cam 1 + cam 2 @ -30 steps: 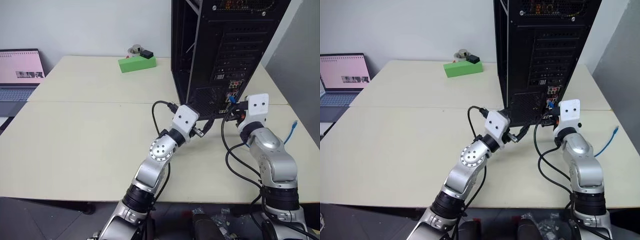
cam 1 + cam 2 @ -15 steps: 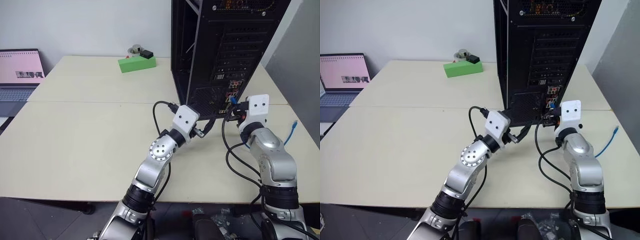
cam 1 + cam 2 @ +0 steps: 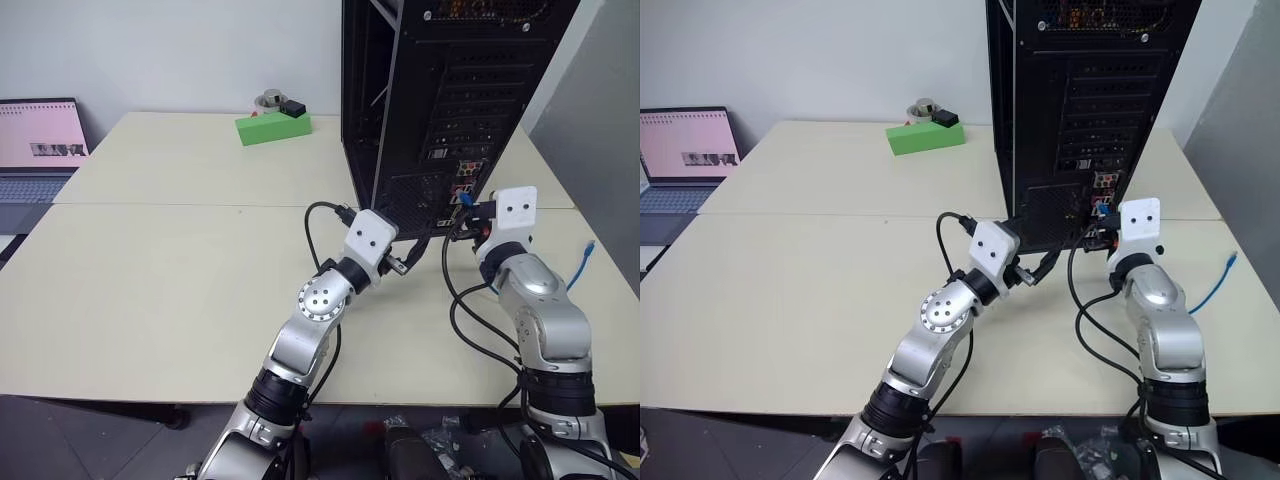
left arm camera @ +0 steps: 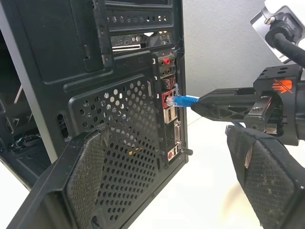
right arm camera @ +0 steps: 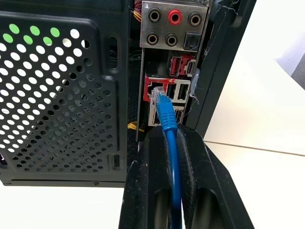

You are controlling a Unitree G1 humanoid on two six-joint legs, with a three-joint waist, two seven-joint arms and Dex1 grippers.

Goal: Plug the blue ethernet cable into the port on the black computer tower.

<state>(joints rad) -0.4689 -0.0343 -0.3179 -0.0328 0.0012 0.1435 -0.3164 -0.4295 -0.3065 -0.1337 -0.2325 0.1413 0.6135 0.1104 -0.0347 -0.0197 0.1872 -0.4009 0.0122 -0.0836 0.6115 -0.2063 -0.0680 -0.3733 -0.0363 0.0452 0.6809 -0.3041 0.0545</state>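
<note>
The black computer tower [image 3: 450,90] stands upright at the table's back right, its rear panel facing me. My right gripper [image 5: 167,131] is shut on the blue ethernet cable [image 5: 167,117], just behind its plug. The plug's clear tip sits at the mouth of the port [image 5: 155,90], a small square socket in the red block of the connector panel; how deep it goes in I cannot tell. The left wrist view shows the same plug [image 4: 183,100] meeting the port [image 4: 170,98]. My left gripper [image 3: 410,252] is open beside the tower's lower mesh vent [image 4: 119,143], holding nothing.
The cable's other end [image 3: 585,260] lies loose on the table at the right. Black arm cables [image 3: 470,320] loop over the table between my arms. A green box [image 3: 273,127] sits at the back, a laptop [image 3: 38,140] at the far left.
</note>
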